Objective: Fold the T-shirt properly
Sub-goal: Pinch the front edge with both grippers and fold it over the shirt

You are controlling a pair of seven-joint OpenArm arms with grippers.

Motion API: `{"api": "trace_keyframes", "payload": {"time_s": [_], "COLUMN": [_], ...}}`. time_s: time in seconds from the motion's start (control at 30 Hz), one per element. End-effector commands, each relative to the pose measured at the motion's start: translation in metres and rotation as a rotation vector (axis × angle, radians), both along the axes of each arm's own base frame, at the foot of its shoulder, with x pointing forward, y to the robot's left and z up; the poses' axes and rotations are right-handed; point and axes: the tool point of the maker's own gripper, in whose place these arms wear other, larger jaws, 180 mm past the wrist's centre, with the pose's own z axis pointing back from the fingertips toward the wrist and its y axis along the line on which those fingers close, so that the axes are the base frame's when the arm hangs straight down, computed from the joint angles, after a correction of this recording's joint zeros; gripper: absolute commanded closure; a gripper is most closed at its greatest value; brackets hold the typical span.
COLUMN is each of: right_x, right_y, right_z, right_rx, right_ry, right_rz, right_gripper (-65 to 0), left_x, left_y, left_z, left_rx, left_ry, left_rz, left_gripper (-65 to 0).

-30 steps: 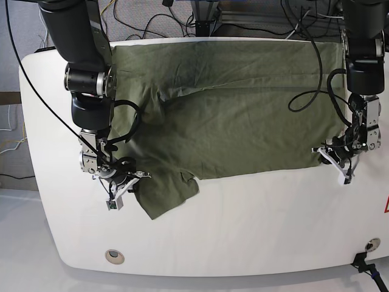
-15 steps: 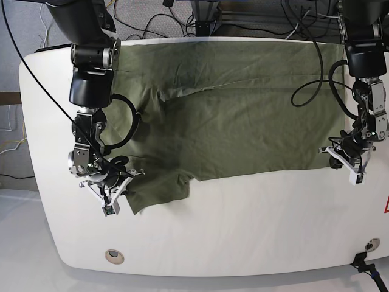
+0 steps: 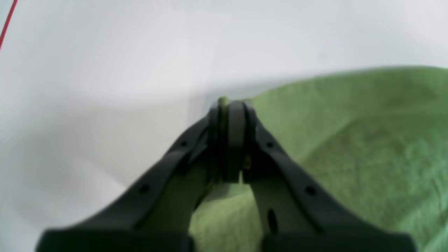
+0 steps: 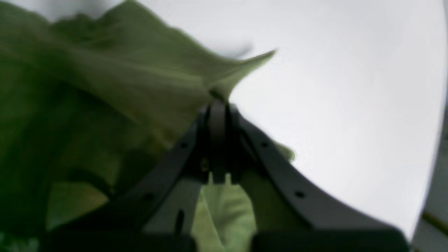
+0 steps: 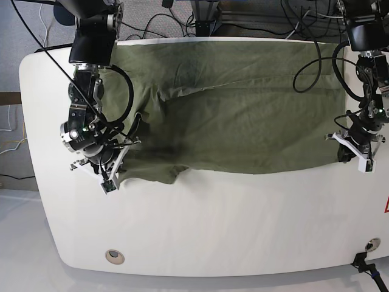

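Observation:
The olive-green T-shirt [image 5: 243,109] lies spread across the far half of the white table [image 5: 243,225], with its near edge running left to right. My right gripper [image 5: 104,170], at the left of the base view, is shut on the shirt's near left corner. The right wrist view shows its closed fingertips [image 4: 217,106] pinching a raised fold of the T-shirt [image 4: 115,87]. My left gripper [image 5: 351,151], at the right of the base view, is shut on the near right corner. The left wrist view shows its closed tips [image 3: 229,105] with the T-shirt [image 3: 350,140] beside them.
Black cables [image 5: 304,73] from the left arm lie over the shirt's right side. More cables hang behind the table's far edge. A round fitting [image 5: 113,256] sits at the front left of the table, and a plug [image 5: 363,263] at the front right corner.
Both grippers moved mainly upward, holding the shirt. The sleeve flap that hung toward the front left has been drawn back, and the near edge is straighter.

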Motion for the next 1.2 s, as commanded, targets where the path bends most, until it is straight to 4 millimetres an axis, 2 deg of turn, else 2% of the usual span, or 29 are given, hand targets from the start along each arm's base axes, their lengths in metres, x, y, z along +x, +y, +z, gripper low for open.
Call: {"api": "trace_keyframes", "payload": {"time_s": [0.0, 0.23, 0.33, 0.53, 0.7, 0.93, 1.1, 1.17], "right_x": [0.003, -0.031, -0.044, -0.064, -0.076, -0.096, -0.11, -0.114], "right_y": [-0.001, 0.002, 0.001, -0.007, -0.01, -0.009, -0.009, -0.009], "right_z": [0.028, 0.045, 0.037, 0.02, 0.018, 0.003, -0.009, -0.012], "right_rx": [-0.024, -0.098, -0.107, -0.133, -0.152, -0.152, -0.151, -0.151], "right_ry": [-0.077, -0.091, -0.069, -0.013, -0.003, 0.049, 0.089, 0.103], "right_rz": [0.019, 0.045, 0.049, 0.051, 0.057, 0.064, 0.067, 0.068], "right_gripper": [0.0, 0.0, 0.0, 0.0, 0.0, 0.0, 0.0, 0.0], "left_x": [0.002, -0.024, -0.034, -0.06, -0.077, -0.089, -0.103, -0.113], "left_y": [0.007, 0.008, 0.006, 0.016, 0.024, 0.024, 0.016, 0.016], "left_z": [0.024, 0.033, 0.031, 0.028, 0.018, 0.009, 0.007, -0.001], "left_rx": [0.035, 0.073, 0.085, 0.111, 0.119, 0.12, 0.137, 0.138], "left_ry": [-0.06, -0.076, -0.064, -0.036, 0.002, 0.037, 0.062, 0.112], "left_rz": [-0.004, -0.009, -0.018, 0.002, 0.022, 0.019, -0.012, -0.012], "left_gripper": [0.0, 0.0, 0.0, 0.0, 0.0, 0.0, 0.0, 0.0]}}
